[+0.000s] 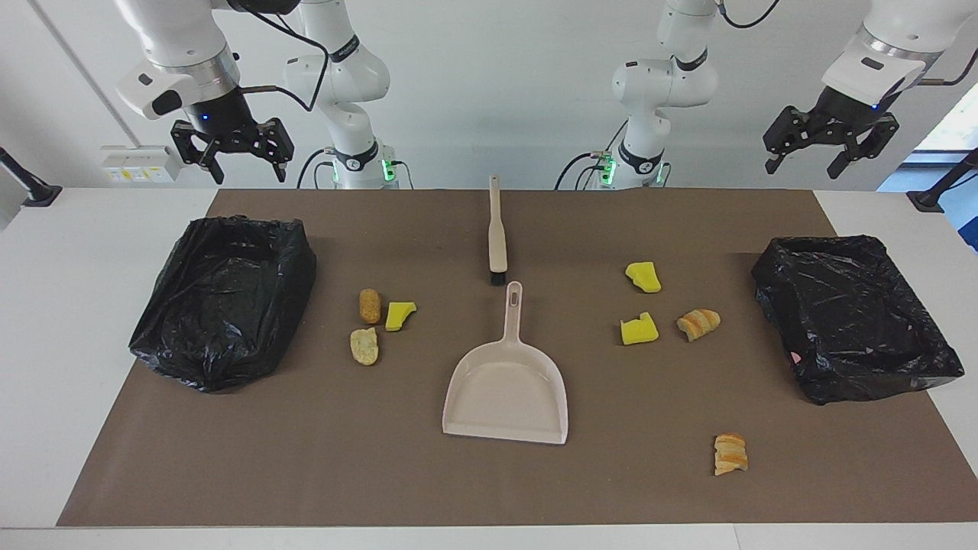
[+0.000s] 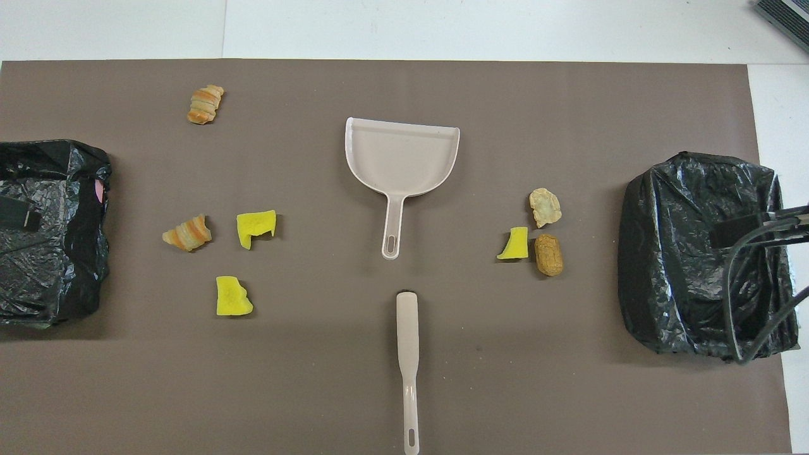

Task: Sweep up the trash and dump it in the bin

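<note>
I see both grippers raised with fingers spread, holding nothing; the right gripper (image 1: 231, 153) hangs over one bin (image 1: 221, 302) near the right arm's end of the table, the left gripper (image 1: 829, 149) waits above the other bin (image 1: 852, 317) at the left arm's end; the trash (image 1: 640, 330), seven scraps, lies in two loose clusters either side of the dustpan (image 1: 506, 386); the brush (image 1: 497, 229) lies mid-table, its long axis running from the robots' edge, bristles toward the dustpan's handle; one bread piece (image 1: 730, 454) sits alone near the edge farthest from the robots.
</note>
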Tool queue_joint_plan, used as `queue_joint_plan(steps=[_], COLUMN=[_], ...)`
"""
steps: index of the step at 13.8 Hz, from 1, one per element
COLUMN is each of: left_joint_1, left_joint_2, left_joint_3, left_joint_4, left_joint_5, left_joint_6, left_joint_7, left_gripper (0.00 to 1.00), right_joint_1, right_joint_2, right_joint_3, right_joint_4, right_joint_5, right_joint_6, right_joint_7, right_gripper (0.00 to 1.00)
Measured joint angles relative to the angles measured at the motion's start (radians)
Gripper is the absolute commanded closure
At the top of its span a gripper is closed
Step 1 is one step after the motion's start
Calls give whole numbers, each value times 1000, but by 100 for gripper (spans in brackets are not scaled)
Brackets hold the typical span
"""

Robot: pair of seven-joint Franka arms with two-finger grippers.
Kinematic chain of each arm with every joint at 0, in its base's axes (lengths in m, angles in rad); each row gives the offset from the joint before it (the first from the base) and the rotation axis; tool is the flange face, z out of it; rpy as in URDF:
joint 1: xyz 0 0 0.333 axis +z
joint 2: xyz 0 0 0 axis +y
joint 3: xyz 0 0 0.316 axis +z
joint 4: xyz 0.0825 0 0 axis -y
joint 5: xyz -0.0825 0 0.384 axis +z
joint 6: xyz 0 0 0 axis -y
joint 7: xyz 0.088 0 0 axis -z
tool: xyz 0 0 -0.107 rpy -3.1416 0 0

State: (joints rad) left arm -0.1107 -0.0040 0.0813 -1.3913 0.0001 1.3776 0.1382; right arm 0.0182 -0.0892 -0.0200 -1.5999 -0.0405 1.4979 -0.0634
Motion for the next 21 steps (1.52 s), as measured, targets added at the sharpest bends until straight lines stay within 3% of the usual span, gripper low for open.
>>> queue_joint_plan(steps=[8,21], left_joint_1=[0,1], left_joint_2=[0,0], left_joint_3=[1,4], left_joint_4=[0,0], left_joint_5=[1,2], left_joint_6=[0,0], left_joint_7=[0,0], left_gripper=[0,0], right_joint_1=[-16,-16], right_joint_2=[1,3], right_joint_3=[-4,-3], right_joint_4=[0,0], right_joint_5=[0,1], right_joint_6=[51,6], right_joint_7=[0,0], right_gripper=[0,0])
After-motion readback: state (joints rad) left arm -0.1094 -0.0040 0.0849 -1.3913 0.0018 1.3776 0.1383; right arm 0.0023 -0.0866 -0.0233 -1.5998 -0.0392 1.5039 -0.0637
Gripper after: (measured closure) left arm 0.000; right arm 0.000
